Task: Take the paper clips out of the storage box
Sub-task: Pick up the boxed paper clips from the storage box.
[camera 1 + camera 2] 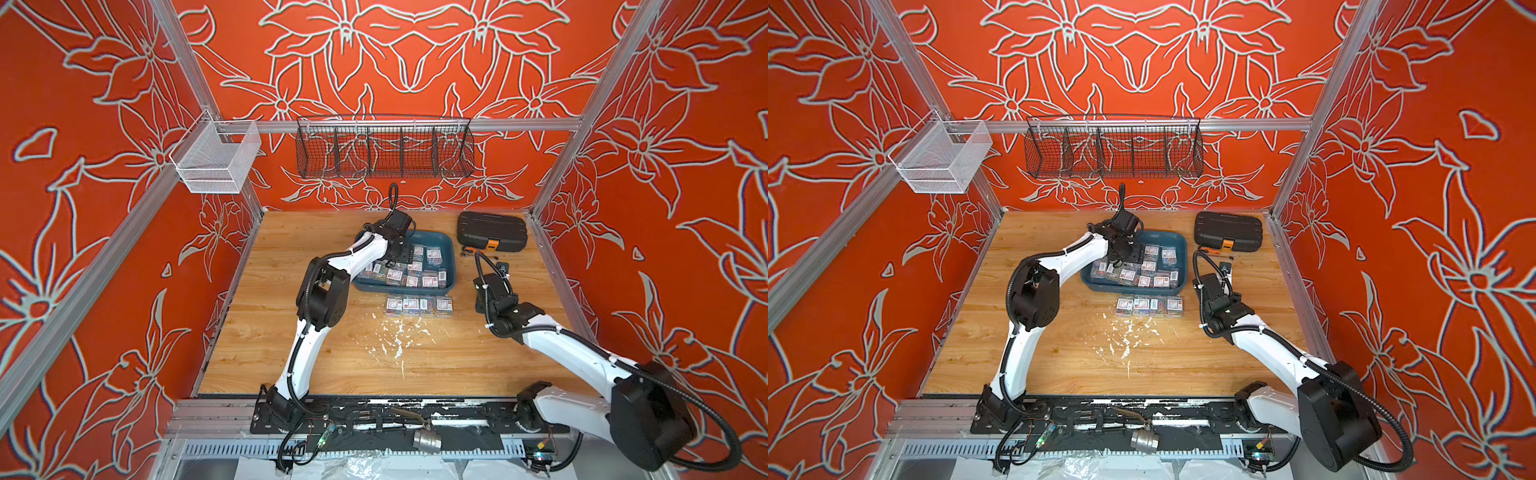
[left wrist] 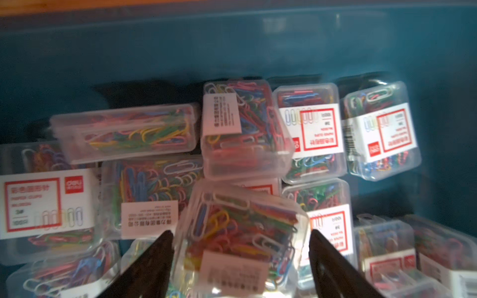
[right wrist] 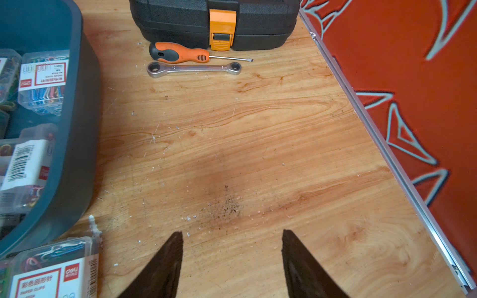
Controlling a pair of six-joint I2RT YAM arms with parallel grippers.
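right tool [image 3: 232, 232] half-open, empty | left arm [image 1: 353, 255] outstretched; left tool [image 2: 240, 232] straddles paper clips [image 2: 247, 214], grip unclear

Top views high over table [image 1: 249, 291], wrist views close, sharing storage box [image 2: 232, 51]

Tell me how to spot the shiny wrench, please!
Look at the back right corner of the wooden table, where a black case with an orange latch sits. Two tools lie just in front of it. The wrench is the all-silver one with a ring at each end, next to the orange-handled screwdriver.
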